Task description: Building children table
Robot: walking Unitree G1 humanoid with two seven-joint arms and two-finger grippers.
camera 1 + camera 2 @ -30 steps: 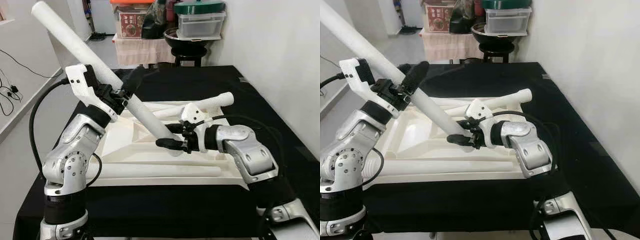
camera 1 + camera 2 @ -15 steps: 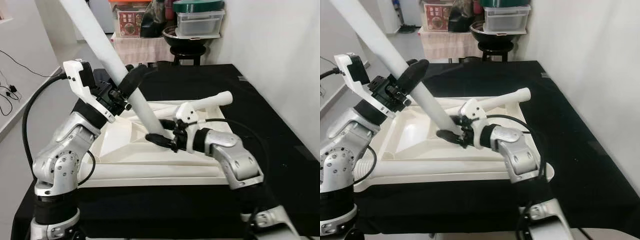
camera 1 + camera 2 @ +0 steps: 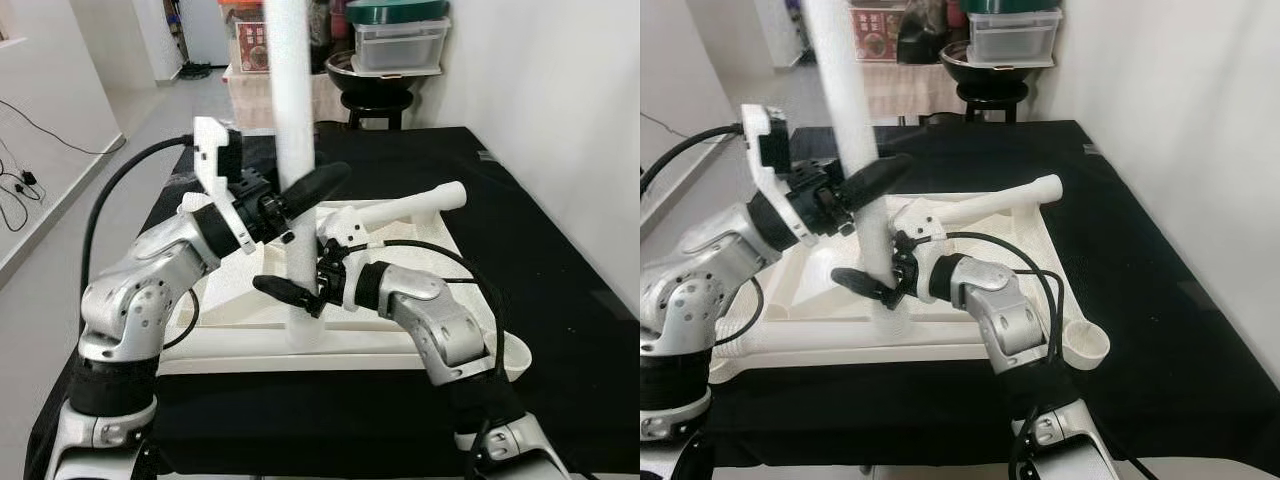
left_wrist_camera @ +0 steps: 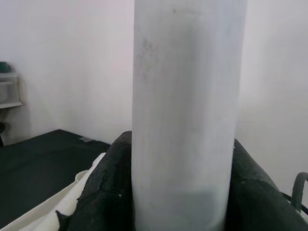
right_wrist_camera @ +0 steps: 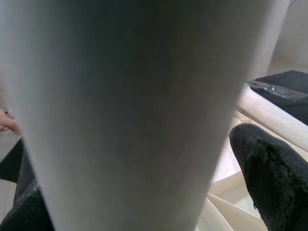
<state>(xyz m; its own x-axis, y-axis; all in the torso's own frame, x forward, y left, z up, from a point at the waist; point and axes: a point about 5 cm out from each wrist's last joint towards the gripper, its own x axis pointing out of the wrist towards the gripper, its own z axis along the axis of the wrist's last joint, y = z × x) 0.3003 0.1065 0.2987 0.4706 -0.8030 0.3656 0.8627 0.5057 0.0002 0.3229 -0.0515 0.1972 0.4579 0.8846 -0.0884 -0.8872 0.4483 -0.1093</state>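
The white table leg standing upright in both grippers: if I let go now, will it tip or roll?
The white table leg is tall and narrow, so it would probably topple unless seated in the tabletop. Being round, it would likely roll afterwards. It looks stiff, held straight by the left gripper and right gripper.

bright even daylight | soft shadows | wrist views close-up blurred

A white cylindrical table leg stands upright just left of the frame's centre, its top cut off by the upper edge and its foot held above the upside-down white tabletop. That tabletop lies flat across the middle of the frame, with another white leg lying aslant at its far right corner.
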